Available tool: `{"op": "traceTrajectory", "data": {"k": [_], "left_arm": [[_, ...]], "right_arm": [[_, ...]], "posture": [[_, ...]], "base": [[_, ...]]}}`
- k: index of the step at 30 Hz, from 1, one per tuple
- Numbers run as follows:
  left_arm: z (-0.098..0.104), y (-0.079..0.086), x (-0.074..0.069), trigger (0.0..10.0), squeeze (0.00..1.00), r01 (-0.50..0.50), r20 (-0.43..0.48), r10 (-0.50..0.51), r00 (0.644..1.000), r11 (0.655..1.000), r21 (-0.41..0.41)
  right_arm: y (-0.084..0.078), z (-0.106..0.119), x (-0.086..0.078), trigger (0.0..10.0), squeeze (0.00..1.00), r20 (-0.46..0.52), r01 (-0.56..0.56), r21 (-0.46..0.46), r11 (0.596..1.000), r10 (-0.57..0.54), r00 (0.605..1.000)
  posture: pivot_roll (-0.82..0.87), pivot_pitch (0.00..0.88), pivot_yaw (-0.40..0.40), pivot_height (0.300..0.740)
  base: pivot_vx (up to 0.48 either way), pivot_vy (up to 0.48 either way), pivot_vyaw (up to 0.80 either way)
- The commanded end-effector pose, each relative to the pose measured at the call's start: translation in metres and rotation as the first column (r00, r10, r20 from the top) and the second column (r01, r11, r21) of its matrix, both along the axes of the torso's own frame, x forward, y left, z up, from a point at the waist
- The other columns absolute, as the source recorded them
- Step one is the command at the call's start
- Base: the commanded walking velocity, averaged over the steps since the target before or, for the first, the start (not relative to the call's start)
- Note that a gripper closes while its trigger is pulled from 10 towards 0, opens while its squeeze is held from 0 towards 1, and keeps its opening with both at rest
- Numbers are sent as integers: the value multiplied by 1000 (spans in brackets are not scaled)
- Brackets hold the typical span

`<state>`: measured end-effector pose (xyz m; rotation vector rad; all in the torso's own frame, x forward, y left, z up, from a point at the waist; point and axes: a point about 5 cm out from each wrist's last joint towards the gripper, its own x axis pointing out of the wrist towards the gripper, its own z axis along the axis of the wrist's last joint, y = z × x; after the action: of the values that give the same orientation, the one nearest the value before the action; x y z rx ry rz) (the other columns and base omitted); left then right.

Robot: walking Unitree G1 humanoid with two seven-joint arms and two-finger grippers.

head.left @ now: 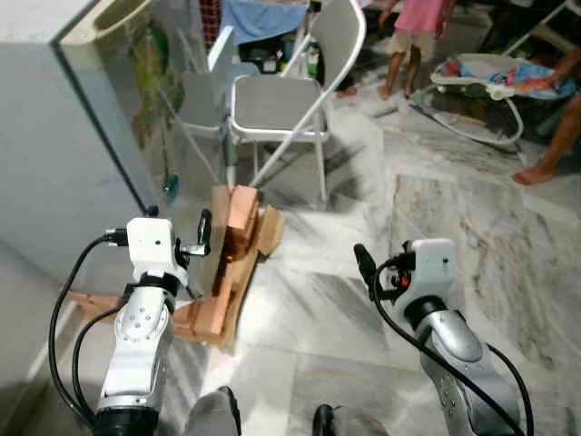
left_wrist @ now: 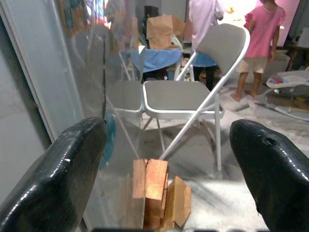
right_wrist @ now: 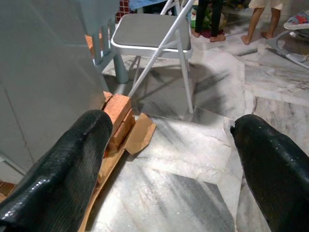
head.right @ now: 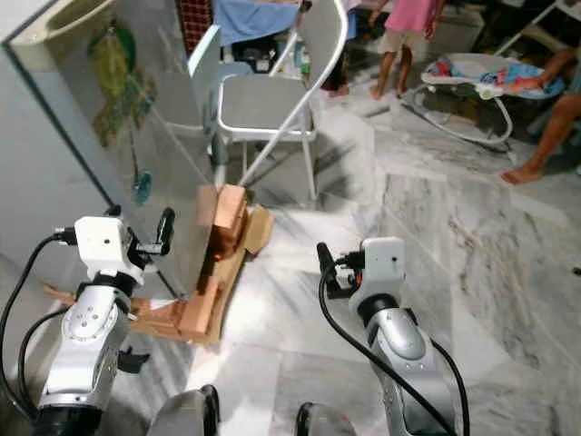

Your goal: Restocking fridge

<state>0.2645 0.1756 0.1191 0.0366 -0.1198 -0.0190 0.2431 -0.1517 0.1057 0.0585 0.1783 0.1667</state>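
At frame left, fridge [head.left: 64,154] side w/ bricks [head.left: 238,238] at its base. L gripper [left_wrist: 164,159] & R gripper [right_wrist: 169,159] both wide open, empty. Chair [head.left: 277,104] upper center.

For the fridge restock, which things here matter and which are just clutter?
Job:
fridge, its shiny side facing the room
left gripper, open, beside it
right gripper, open, over the floor

Lying about:
folding chair
bricks
cardboard
baby bouncer

Fridge [head.left: 54,136] at left; bricks [head.left: 238,218] on floor [head.left: 363,300] beside it; folding chair [head.left: 281,100] behind bricks; baby bouncer [head.left: 495,82] far right.
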Motion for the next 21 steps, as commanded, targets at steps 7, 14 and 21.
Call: {"op": "traceTrajectory", "data": {"k": [7,14,21], "left_arm": [[-1,13,-43,10000,0,-63,-60,62,996,998,-17],[-5,16,-59,10000,0,-83,-98,82,992,996,-6],[1,19,-54,10000,0,-96,-97,96,991,995,4]], "right_arm": [[-18,-7,-8,10000,0,-38,64,-42,997,-66,997],[-24,-8,-12,10000,0,-44,74,-53,996,-77,996],[-22,-10,-8,10000,0,-42,51,-85,995,-55,998]], "posture": [[67,127,-47,740],[71,117,-52,740],[72,114,-57,740]], "base": [[367,0,0],[377,0,0],[396,0,0]]}}
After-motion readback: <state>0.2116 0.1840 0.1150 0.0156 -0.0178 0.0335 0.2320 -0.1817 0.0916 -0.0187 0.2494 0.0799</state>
